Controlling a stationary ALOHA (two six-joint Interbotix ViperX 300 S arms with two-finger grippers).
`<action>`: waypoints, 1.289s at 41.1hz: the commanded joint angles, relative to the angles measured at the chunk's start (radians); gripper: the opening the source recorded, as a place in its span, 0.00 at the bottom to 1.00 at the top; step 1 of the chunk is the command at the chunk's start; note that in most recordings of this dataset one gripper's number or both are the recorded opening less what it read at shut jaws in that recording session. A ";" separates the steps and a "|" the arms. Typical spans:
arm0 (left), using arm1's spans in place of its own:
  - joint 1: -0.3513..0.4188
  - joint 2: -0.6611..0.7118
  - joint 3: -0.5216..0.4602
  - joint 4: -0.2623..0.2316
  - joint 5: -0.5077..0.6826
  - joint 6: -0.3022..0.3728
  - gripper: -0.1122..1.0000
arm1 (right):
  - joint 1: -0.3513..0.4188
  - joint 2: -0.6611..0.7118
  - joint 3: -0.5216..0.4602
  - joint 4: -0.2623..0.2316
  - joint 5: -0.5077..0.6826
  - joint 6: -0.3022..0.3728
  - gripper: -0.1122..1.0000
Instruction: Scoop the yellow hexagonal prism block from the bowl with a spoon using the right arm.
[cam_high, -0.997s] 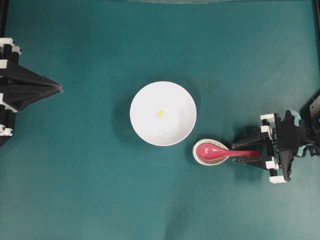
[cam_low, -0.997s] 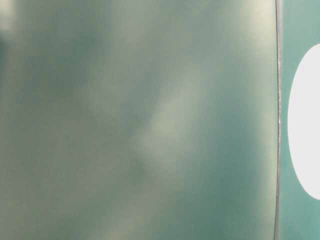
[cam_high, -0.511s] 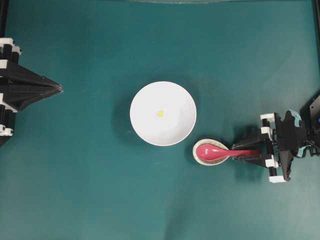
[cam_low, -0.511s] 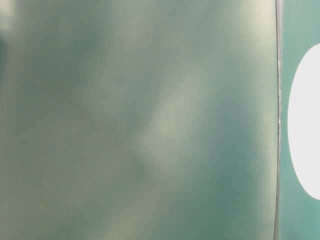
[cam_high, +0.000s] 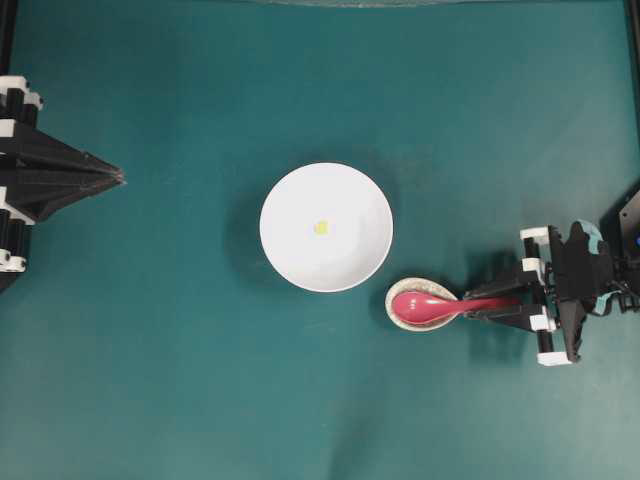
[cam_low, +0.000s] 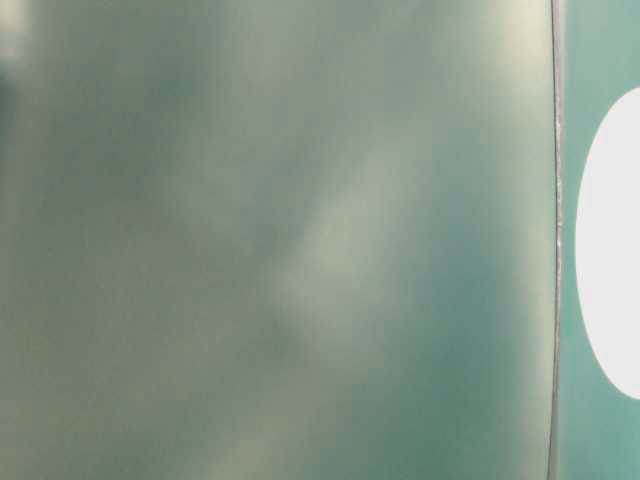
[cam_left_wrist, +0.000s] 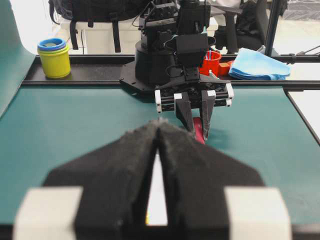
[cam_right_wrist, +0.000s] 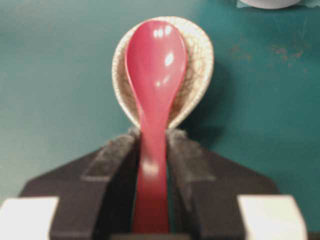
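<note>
Closest to us in the right wrist view is the right gripper (cam_right_wrist: 152, 165), and its two black padded fingers (cam_right_wrist: 115, 160) sit tight on either side of the handle of the glossy pinkish-red soup spoon (cam_right_wrist: 155, 80). We'd call that clamped on the handle; we see no gap on either side. The spoon has a smooth oval scoop with little bright highlights and a short straight handle that runs back between the fingers. Its scoop lies in the small crackle-patterned off-white egg-shaped spoon rest (cam_right_wrist: 197, 65), which sits on the teal table mat (cam_right_wrist: 55, 75).

From overhead, the spoon (cam_high: 430, 304) points its scoop toward the middle of the table, the handle end sitting in the right gripper (cam_high: 500, 303) at the right side.

Just up and left of the spoon rest (cam_high: 400, 315) is the large round plain white bowl (cam_high: 326, 227), near it but not touching as far as we can tell. The tiny pale-yellow hexagonal block (cam_high: 320, 227) lies about in the middle of the bowl, well apart from the right gripper.

Far across on the left, the left gripper (cam_high: 118, 177) has its black pointed fingers pressed together with nothing between them, well away from the bowl.

The table-level view is mostly a blur.
</note>
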 joint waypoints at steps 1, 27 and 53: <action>0.000 0.008 -0.026 0.003 -0.006 0.000 0.16 | 0.005 -0.011 -0.008 0.002 -0.005 -0.002 0.34; 0.000 0.009 -0.026 0.002 -0.005 0.000 0.16 | -0.014 -0.029 -0.021 0.003 0.032 -0.002 0.33; 0.000 0.008 -0.025 0.003 0.006 0.002 0.16 | -0.173 -0.334 -0.054 0.002 0.270 -0.262 0.33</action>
